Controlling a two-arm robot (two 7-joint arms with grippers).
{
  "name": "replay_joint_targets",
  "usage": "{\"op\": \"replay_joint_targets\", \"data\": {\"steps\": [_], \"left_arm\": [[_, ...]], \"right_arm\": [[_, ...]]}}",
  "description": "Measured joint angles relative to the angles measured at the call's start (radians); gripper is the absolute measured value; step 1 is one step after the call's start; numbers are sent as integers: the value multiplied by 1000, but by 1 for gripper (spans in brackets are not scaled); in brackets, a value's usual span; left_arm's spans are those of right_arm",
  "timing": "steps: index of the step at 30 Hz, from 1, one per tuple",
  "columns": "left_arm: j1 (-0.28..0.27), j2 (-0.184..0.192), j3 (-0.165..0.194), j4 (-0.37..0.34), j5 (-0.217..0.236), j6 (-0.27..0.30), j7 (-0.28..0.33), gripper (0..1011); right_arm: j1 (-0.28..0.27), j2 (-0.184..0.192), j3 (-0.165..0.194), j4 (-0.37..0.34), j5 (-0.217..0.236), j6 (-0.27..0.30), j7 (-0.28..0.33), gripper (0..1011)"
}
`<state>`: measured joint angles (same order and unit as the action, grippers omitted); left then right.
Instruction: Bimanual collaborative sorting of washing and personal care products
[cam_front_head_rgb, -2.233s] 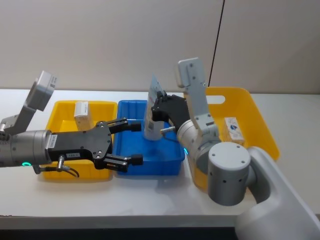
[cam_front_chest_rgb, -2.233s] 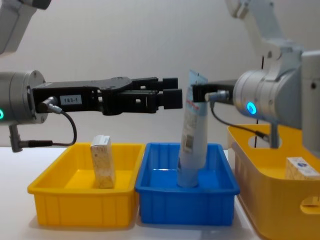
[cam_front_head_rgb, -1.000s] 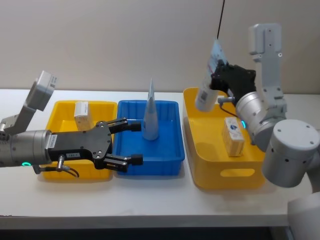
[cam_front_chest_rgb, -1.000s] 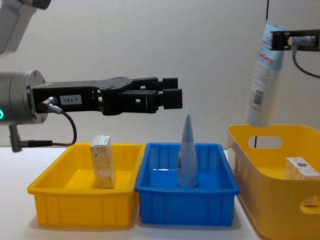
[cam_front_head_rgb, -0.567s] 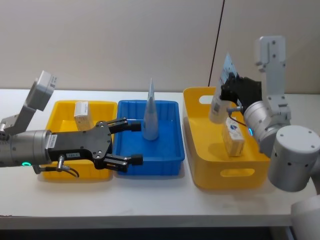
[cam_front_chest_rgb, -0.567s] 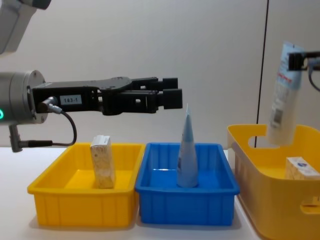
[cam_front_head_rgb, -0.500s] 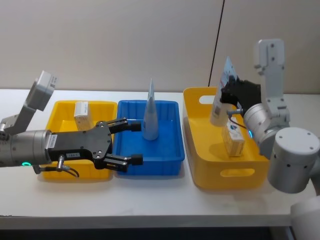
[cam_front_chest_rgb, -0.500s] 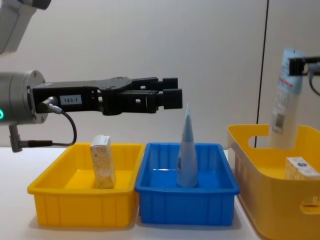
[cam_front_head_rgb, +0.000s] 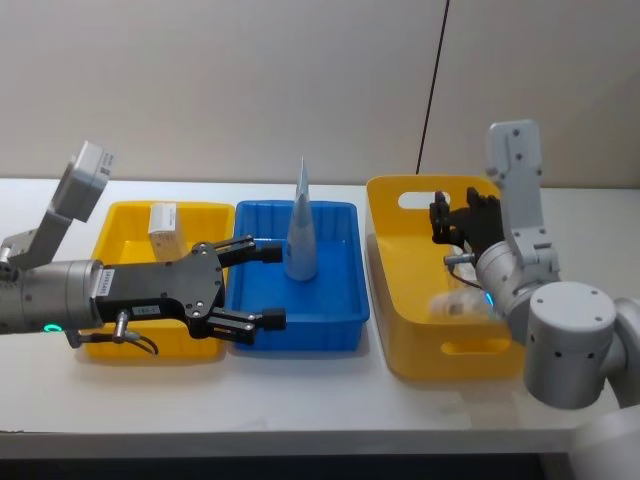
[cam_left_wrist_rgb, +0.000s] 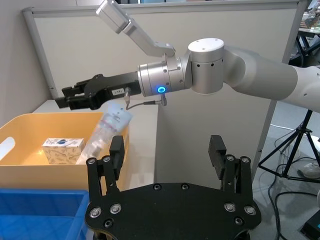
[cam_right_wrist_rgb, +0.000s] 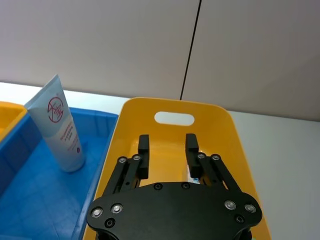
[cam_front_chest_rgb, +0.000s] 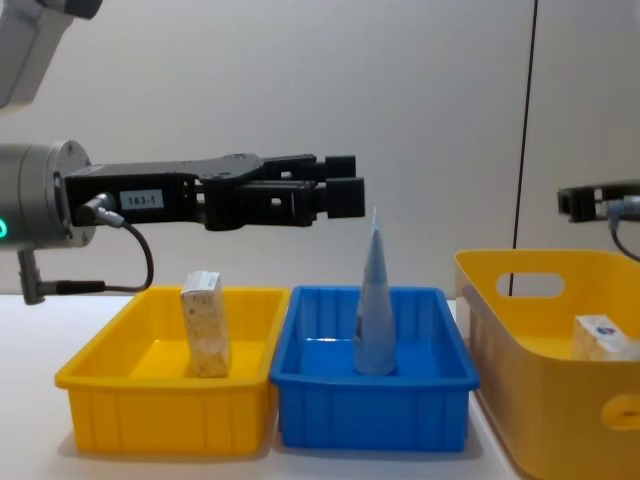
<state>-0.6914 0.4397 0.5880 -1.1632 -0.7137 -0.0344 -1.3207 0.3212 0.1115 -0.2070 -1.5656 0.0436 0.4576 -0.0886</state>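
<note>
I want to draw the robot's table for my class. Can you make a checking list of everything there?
Surface: white table, three bins in a row.
Job's things: upright tube in the blue bin; speckled box in the small yellow bin; white box and a blurred, tilted tube in the yellow basket.
Clutter: nothing seen.
Grippers: left gripper open, hovering at the blue bin's front left; right gripper open and empty above the yellow basket.
Cables: black cable at the left wrist.
Surroundings: plain wall with a dark vertical line.
</note>
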Motion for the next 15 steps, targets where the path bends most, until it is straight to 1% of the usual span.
{"op": "replay_joint_targets", "data": {"steps": [1,3,4,5,8,9,11,12,14,15], "left_arm": [[0,0,0,0,0,0,0,1001],[0,0,0,0,0,0,0,1001],[0,0,0,0,0,0,0,1002],[0,0,0,0,0,0,0,1001],[0,0,0,0,0,0,0,1002],[0,0,0,0,0,0,0,1002],[0,0,0,0,0,0,0,1002],[0,0,0,0,0,0,0,1001],[0,0,0,0,0,0,0,1001],[0,0,0,0,0,0,0,1002]], "right_arm": [[-1,0,0,1,-1,0,1,378],[-3,-2,-1,5,-3,0,2,470],[-4,-2,-1,5,-3,0,3,491],[-5,-4,-1,6,-4,0,4,550],[-9,-8,2,6,-4,0,6,611],[-10,-10,3,6,-3,-1,7,668],[-12,-13,4,4,-2,-3,9,713],[-15,-16,6,1,0,-5,12,775],[-17,-19,7,-4,3,-7,16,813],[-19,-21,9,-9,7,-9,21,866]]}}
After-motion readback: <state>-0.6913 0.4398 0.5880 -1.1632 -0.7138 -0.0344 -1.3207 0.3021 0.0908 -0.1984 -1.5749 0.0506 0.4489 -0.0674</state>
